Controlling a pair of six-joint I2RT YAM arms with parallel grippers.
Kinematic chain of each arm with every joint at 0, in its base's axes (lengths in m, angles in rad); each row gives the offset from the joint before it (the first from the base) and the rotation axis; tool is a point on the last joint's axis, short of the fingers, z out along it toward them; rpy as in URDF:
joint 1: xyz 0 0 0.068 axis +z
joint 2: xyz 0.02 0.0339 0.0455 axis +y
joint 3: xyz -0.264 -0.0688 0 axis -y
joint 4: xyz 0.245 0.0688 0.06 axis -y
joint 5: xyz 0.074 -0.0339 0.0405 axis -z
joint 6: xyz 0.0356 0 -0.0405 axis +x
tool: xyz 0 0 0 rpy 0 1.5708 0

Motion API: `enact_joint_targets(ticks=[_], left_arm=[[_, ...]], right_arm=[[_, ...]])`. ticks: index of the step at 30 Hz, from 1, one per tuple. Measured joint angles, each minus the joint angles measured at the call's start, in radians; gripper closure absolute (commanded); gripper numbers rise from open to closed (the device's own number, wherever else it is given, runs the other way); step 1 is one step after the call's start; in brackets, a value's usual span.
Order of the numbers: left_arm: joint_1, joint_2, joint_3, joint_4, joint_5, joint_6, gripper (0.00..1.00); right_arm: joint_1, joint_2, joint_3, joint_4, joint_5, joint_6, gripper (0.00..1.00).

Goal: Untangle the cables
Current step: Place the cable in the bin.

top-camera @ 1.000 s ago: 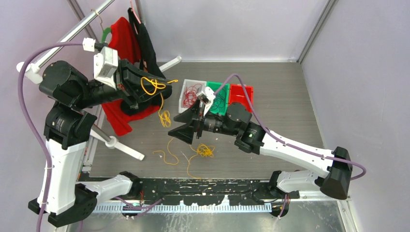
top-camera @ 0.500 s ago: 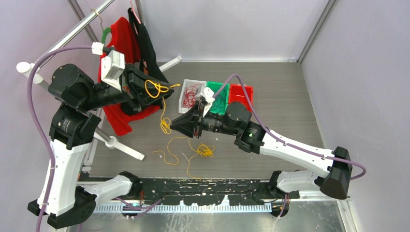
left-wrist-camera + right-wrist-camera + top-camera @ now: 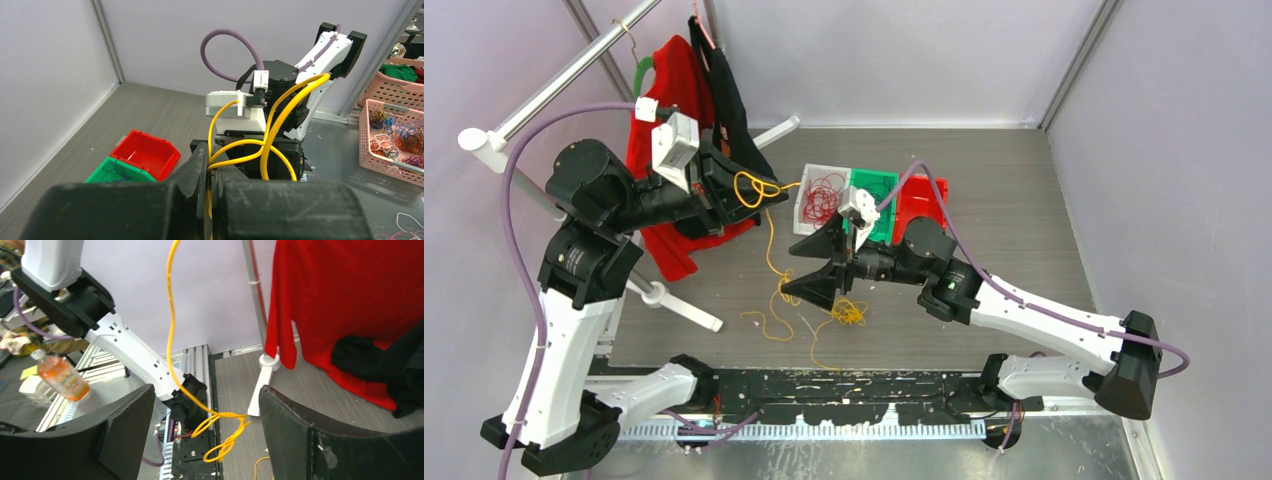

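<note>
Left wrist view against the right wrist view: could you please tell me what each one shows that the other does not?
Only the left wrist view shows the left gripper shut on the yellow cable, the red bin and green bin on the table, and a pink basket of coiled wires. Only the right wrist view shows the right gripper open, a hanging red garment and an orange bottle. Both share the yellow cable, which in the right wrist view hangs between that gripper's open jaws.

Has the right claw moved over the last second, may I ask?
Yes; the right claw shifted down the view, toward the near side, away from the white bin.
</note>
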Motion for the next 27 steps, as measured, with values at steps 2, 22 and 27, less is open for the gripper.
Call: enact_joint_targets(ticks=[2,22,27], left_arm=[[0.0,0.0,0.0,0.0,0.0,0.0,1.0],[0.0,-0.001,0.0,0.001,-0.008,0.0,1.0],[0.0,-0.001,0.0,0.001,-0.008,-0.001,1.0]], right_arm=[[0.0,0.003,-0.002,0.005,-0.031,0.008,0.23],[0.001,0.135,0.079,0.122,-0.163,0.135,0.7],[0.003,0.139,0.089,0.121,-0.144,0.132,0.93]])
